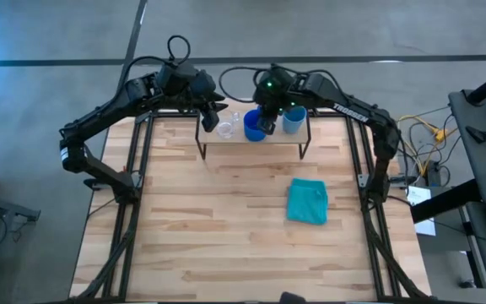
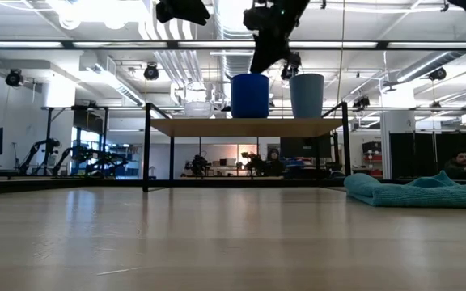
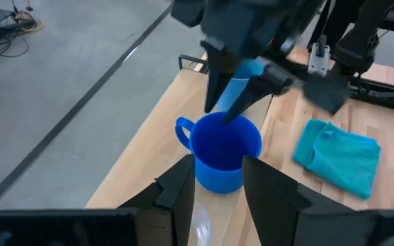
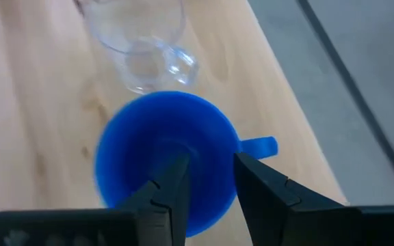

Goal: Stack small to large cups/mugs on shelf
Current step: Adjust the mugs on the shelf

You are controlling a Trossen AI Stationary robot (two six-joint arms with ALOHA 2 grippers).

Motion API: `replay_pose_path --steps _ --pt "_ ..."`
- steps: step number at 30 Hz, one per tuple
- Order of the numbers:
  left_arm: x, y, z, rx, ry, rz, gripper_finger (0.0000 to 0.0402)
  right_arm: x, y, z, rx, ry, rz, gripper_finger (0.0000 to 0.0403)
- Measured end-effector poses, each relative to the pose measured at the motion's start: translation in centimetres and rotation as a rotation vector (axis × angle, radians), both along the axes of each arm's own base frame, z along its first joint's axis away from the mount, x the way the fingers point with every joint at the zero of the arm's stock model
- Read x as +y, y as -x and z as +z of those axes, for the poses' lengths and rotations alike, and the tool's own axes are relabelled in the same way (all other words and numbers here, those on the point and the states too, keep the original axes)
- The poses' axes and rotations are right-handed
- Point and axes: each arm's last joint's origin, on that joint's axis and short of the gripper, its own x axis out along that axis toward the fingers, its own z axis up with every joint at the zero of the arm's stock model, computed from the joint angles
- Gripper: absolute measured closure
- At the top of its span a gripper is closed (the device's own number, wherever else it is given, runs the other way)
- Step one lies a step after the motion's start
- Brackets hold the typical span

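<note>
So on the left, the left gripper point(image 1: 218, 108) hangs over the left end of the small light-wood shelf on thin black legs point(image 1: 302, 133), fingers parted and nothing in them, right above the clear transparent cup point(image 1: 225, 128). Next along, the right gripper point(image 3: 228, 113) sits over the deep blue plastic mug with a handle point(image 1: 255, 126), fingers a little apart, both tips still above the mug's rim. The light blue handleless cup point(image 1: 293, 119) stands on the shelf's right end, upright. A teal folded cloth point(image 1: 307, 201) lies on the wooden tabletop point(image 1: 226, 236).
</note>
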Motion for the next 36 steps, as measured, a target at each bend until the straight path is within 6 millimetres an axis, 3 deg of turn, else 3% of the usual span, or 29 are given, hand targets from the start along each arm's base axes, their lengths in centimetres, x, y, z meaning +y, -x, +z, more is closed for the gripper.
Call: replay_pose_path --steps 15,36 --pt "0.0 0.0 0.0 0.018 -0.04 -0.025 0.0292 -1.5 -0.7 -2.0 0.079 0.029 -0.058 0.0296" --pt "0.0 0.0 0.0 0.034 -0.072 -0.046 0.0292 -2.9 0.0 -1.9 0.1 0.069 -0.133 0.0296"
